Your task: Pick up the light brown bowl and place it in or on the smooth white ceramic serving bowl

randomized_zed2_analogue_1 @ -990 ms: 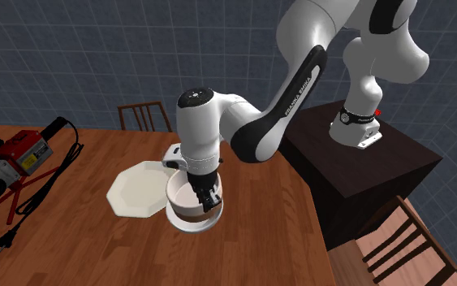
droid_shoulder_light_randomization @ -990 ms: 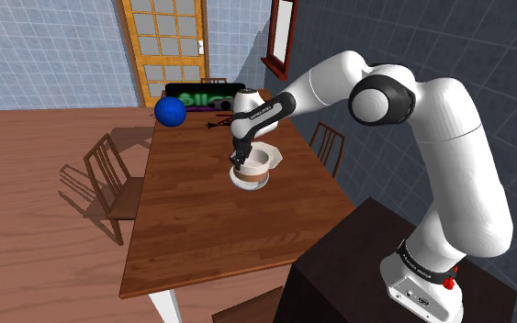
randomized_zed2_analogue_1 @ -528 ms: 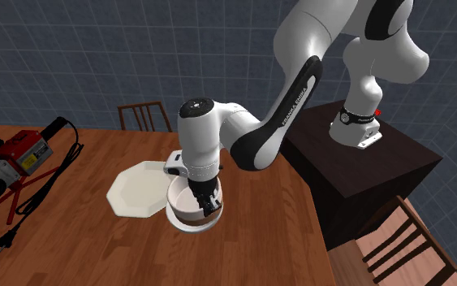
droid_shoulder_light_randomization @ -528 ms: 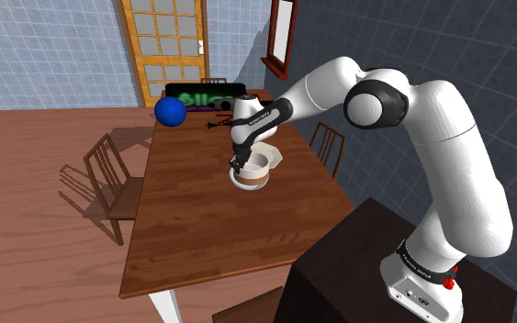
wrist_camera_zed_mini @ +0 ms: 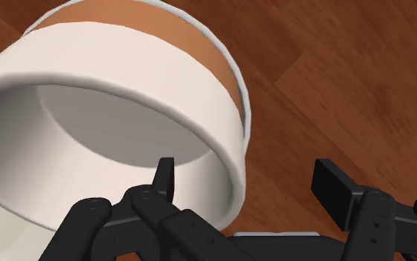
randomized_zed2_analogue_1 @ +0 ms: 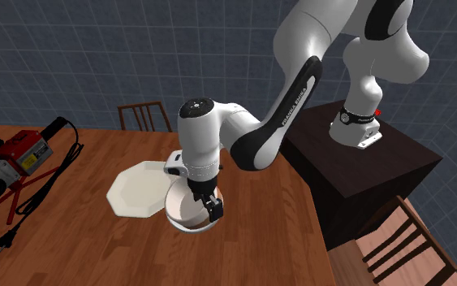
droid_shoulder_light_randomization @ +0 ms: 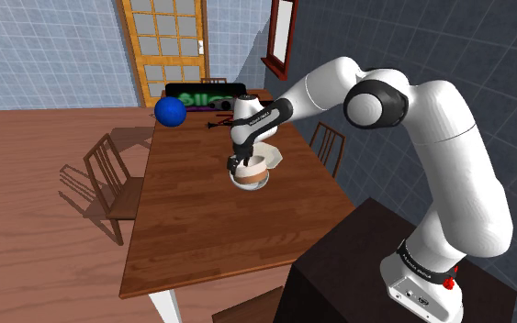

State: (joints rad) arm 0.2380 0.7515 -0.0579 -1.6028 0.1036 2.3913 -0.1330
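Slippage is the first worry. The fingers [wrist_camera_zed_mini: 166,178] stand apart astride the rim of the bowl [wrist_camera_zed_mini: 110,126], one inside it and the other outside. The outer one is clear of the wall, so nothing is clamped. If the hand rises before they close, the bowl stays behind. If they close off-centre on that thin, curved wall, it may pivot or pop out on the way up. The bowl (white, with a light brown band round the outside) sits in the round white serving bowl [randomized_zed2_analogue_1: 137,188], beside an octagonal plate. It seems to rest in the serving bowl, perhaps tipped a little, though I cannot be sure of that. Whether the two rims touch I cannot tell either.

That closeness is the second worry. A sideways nudge from the inner finger could shove the bowl against the serving bowl and push the latter away. A carry that stays too low could catch the serving bowl's raised rim, so a clean lift should come first.

Nothing lies between the two bowls, and the serving bowl has the light brown bowl in it. On the serving bowl's far side from the stand lie a red and grey tool [randomized_zed2_analogue_1: 11,158] and its black cable [randomized_zed2_analogue_1: 44,191], near enough to matter only if the serving bowl gets pushed that way. A blue ball [droid_shoulder_light_randomization: 170,111] sits well beyond the serving bowl toward the desk's far end, and a chair [droid_shoulder_light_randomization: 114,179] stands well apart from it at the desk's side.
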